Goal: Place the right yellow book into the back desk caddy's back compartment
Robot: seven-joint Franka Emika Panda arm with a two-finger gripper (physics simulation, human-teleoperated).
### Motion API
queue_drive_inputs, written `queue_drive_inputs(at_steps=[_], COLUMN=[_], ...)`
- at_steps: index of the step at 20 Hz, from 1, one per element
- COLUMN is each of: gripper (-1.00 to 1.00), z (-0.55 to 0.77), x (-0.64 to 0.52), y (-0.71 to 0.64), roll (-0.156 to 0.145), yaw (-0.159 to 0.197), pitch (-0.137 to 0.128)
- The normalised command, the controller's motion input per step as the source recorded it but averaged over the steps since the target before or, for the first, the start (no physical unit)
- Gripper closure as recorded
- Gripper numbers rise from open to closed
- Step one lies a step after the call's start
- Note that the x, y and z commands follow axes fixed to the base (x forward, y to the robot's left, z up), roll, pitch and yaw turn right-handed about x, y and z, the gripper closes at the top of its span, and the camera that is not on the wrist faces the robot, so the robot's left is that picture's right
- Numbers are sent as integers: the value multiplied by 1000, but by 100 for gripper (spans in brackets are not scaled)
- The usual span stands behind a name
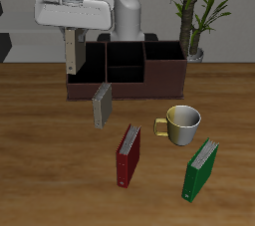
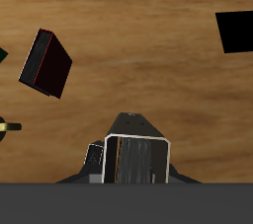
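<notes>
Yellowish-grey thin hardcover book [image 1: 71,56] clamped in fingers [image 2: 94,159], lifted off wooden bench [image 1: 40,140] beside long reddish-brown desk caddy [image 1: 164,83]; left to do: carry over small black-lined back compartment [image 1: 126,53], lower, release

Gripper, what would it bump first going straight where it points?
Likely the bare table. The gripper points down holding the right yellow book, so the book's edge would touch wood first, though depth near the back desk caddy is unclear.

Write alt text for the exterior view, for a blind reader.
A robot arm's end effector holds the right yellow book upright near one end of the back desk caddy. Another yellow book, a red book, a green book and a mug stand on the table.
</notes>
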Motion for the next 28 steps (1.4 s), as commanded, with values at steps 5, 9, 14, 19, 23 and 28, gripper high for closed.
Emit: queue_drive_inputs(at_steps=[5,9,14,19,23,28], gripper=[100,100,100,100,100,100], z=[188,46,11,-29,16,40], x=[-572,-592,-530,-444,-449,-356], y=[72,111,146,116,164,84], roll=[5,-24,-14,-4,31,17], yaw=[30,15,27,19,29,29], pitch=[-7,19,7,-2,-12,-25])
